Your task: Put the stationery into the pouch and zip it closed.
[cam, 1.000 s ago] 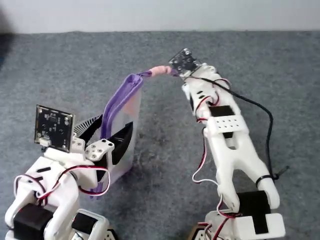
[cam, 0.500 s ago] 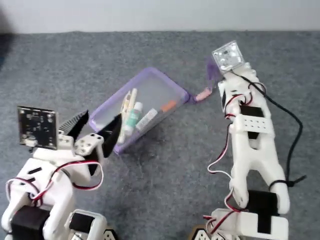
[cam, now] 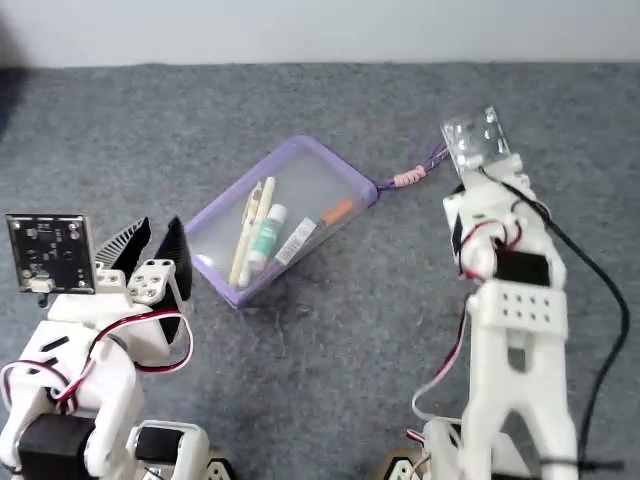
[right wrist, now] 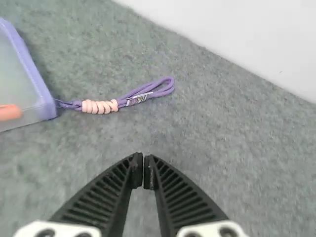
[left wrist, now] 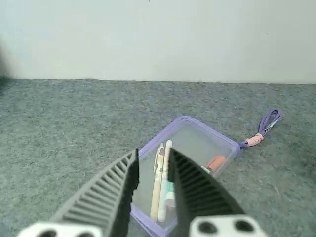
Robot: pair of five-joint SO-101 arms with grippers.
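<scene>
I see the pouch [cam: 312,188] lying flat on the grey table [cam: 330,340] between the arms; its long axis runs diagonally, and its strap [cam: 405,180] end points toward the right arm; pens [cam: 262,235] sit inside; left gripper [left wrist: 152,163] slightly parted, empty; right gripper [right wrist: 143,164] pinched together, empty.

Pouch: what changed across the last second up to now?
The pouch, held up between both arms a second ago, now lies flat on the mat. The left jaws let go of its end and drew back, open; the right jaws released the zip cord and drew back, shut. The stationery stayed inside.
</scene>
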